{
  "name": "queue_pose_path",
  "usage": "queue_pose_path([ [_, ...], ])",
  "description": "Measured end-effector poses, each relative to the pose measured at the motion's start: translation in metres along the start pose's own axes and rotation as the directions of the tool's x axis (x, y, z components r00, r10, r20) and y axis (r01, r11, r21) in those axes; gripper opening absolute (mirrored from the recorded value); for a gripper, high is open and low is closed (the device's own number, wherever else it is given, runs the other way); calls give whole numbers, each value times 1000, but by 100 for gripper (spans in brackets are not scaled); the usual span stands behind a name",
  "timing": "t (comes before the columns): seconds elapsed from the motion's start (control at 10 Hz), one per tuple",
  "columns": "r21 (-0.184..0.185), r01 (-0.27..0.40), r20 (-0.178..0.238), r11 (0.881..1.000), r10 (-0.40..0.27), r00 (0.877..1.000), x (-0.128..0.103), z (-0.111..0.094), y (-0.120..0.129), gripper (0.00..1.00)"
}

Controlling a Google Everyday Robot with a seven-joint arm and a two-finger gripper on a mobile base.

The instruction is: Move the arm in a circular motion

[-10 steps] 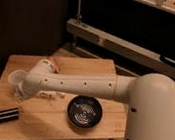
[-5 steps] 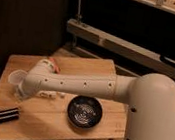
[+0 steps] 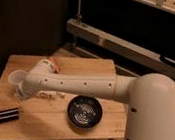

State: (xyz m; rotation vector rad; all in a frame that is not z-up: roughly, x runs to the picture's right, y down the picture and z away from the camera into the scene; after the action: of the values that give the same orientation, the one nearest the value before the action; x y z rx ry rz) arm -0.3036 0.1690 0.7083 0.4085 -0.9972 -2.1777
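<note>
The arm [image 3: 78, 85] is large, glossy and white, with thick tubular segments and small dark screw holes. It reaches from the lower right across the wooden table [image 3: 96, 68] to the left. Its rounded end joint [image 3: 33, 80] hangs over the table's left part. The gripper [image 3: 20, 93] points down below that joint, well above the tabletop and mostly hidden by the arm.
A black bowl [image 3: 84, 112] sits near the table's front edge, just below the forearm. A black-and-white striped object [image 3: 1, 116] lies at the front left corner. A white cup [image 3: 15, 77] stands left of the end joint. An orange item [image 3: 54, 67] lies behind it. Dark shelving [image 3: 135, 47] stands behind the table.
</note>
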Motion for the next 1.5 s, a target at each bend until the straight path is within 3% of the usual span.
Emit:
queue_pose_path([
  [1.3,6,3,-6,1000,-3,1000,1,-1,1,4],
  [1.5,9,41,-12,999,-41,999,20,-10,13,4],
])
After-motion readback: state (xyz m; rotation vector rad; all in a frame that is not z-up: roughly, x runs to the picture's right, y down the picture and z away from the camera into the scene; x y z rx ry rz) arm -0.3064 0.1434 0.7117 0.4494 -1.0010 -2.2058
